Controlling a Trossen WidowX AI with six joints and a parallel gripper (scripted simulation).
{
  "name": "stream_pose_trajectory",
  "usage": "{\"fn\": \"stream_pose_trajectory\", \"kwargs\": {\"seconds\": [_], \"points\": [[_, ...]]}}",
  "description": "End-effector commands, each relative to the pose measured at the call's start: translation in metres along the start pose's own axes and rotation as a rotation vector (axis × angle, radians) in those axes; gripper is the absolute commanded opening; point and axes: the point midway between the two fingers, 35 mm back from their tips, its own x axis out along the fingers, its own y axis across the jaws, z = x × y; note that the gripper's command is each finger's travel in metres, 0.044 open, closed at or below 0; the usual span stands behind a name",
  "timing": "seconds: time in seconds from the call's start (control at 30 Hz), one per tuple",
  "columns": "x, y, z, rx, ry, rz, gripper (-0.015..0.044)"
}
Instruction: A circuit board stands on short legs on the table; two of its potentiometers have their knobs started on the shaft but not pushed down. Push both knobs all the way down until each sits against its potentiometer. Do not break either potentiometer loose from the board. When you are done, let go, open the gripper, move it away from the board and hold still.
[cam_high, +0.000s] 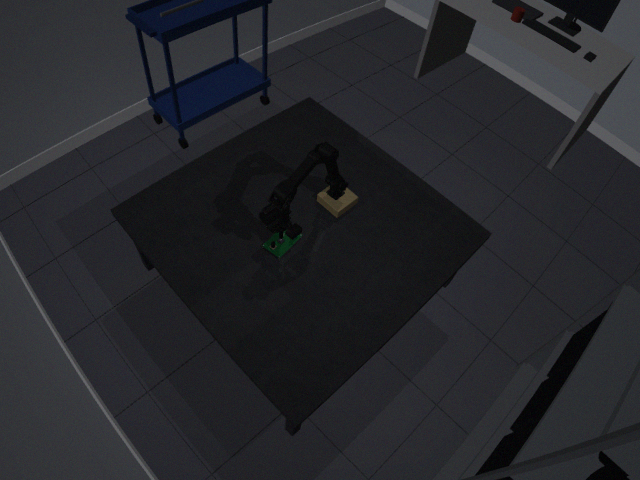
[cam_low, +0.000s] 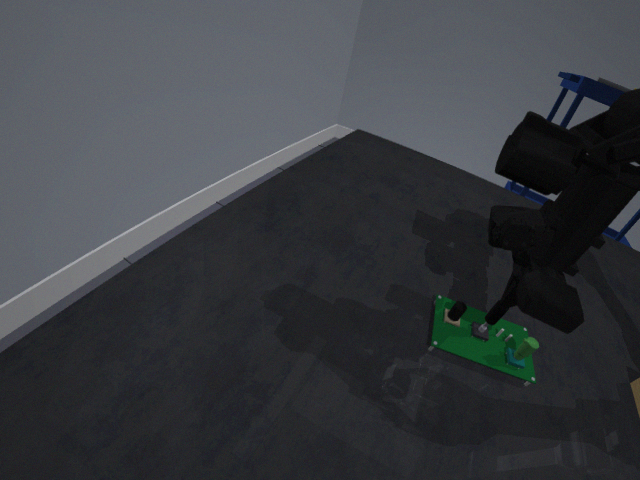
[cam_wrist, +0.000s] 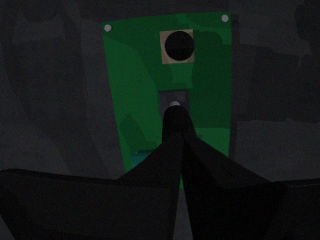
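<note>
In the exterior view, from the left, the black knob (cam_high: 273, 244) (cam_low: 456, 310) (cam_wrist: 179, 45) stood over its beige potentiometer (cam_low: 447, 318) (cam_wrist: 164, 58), placed there so its shaft could guide it down. Whether it was fully seated could not be told. Next came the dark potentiometer (cam_low: 479, 333) (cam_wrist: 165, 100), its pale shaft (cam_low: 483, 327) (cam_wrist: 174, 104) bare at the top. The jaws (cam_high: 280, 236) (cam_low: 493, 315) were pressed together with nothing gripped, probably to make one narrow pusher; their tip was close to that shaft, contact unclear. Farther right, the green knob (cam_low: 526, 347) stood tall over the teal potentiometer (cam_low: 517, 360) (cam_wrist: 142, 159), perhaps still needing a push. The circuit board (cam_high: 279, 251) (cam_low: 465, 343) (cam_wrist: 135, 85) was raised on legs above the bench (cam_high: 336, 310) (cam_low: 206, 361) (cam_wrist: 30, 100), so heavy sideways force might have broken a part loose.

From the jaws' tip, the exterior view put the black knob at nine o'clock and the green one between four and five; the wrist view put the black knob at twelve, the teal potentiometer between seven and eight.
</note>
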Motion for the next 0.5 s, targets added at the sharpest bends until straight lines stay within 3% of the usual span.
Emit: {"fn": "stream_pose_trajectory", "kwargs": {"seconds": [0.0, 0.47], "points": [[0.0089, 0.0006, 0.0016, -0.002, 0.005, 0.003, 0.0000], [0.0142, 0.0006, 0.0015, -0.002, 0.005, 0.003, 0.0000]]}}
